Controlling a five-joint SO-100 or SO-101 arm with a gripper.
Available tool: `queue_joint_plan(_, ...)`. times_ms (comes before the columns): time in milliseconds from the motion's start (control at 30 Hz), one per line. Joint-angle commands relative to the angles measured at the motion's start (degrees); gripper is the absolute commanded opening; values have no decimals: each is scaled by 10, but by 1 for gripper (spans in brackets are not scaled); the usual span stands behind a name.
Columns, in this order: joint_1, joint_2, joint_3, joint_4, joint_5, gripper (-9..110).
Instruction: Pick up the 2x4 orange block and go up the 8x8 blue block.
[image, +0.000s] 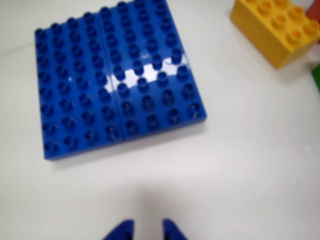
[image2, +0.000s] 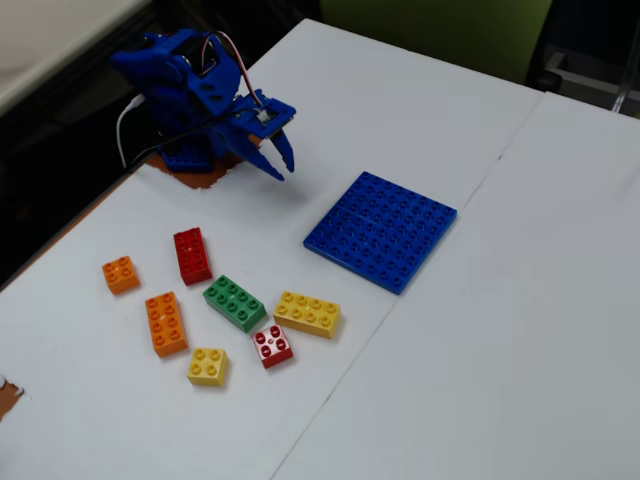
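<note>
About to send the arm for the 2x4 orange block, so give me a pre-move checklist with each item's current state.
1. Claw empty: ok, nothing between its fingers.
2. Claw open enough for the block: not yet, the gap is too narrow.
3. 2x4 orange block free to grasp: ok, lying flat, apart from the red brick and green brick.
4. 8x8 blue block top clear: ok, no bricks on it.
5. Target told from the small orange brick: ok, they lie apart.
</note>
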Motion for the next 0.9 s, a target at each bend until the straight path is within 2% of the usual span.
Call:
queue_joint_plan(0,16,-160,-150,3,11,9)
queue_joint_plan(100,53,-328,-290,48,3,13)
queue_joint_plan(300,174,-570,-459,141,-131,24)
queue_joint_plan(567,299,-701,-519,68,-316,35)
queue_joint_plan(667,338,-750,-557,60,-347,36)
queue_joint_plan(767,367,-814,-638,103,-347,37)
queue_joint_plan(867,400,-838,-649,85,-324,42)
